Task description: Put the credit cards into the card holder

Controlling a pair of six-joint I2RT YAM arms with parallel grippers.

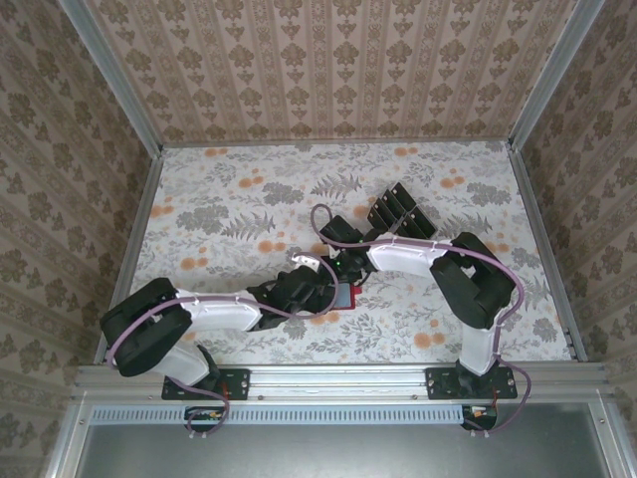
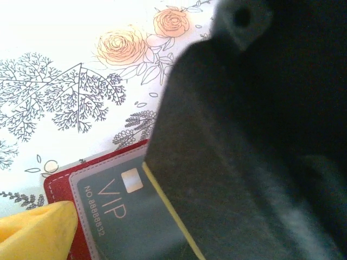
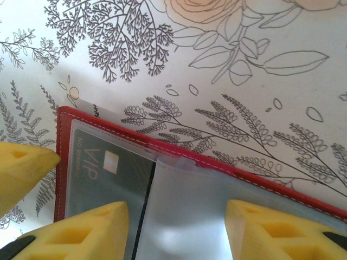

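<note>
The red card holder (image 1: 345, 296) lies open on the floral table, with both grippers meeting over it. A dark credit card marked VIP (image 3: 103, 168) sits under its clear sleeve (image 3: 206, 206), and the same card (image 2: 116, 208) shows in the left wrist view. My right gripper (image 3: 176, 212) is open, its yellow fingers standing apart on the clear sleeve. My left gripper (image 1: 320, 292) looks open. One of its yellow fingertips (image 2: 35, 233) rests at the holder's red edge (image 2: 57, 187), and the other is hidden behind the right arm's dark body (image 2: 255, 135). A black rack with several compartments stands further back.
Patterned walls close in the table on three sides, with metal rails along the edges. The two arms crowd the middle near the front. Bare floral cloth (image 1: 229, 199) stretches to the left and at the back.
</note>
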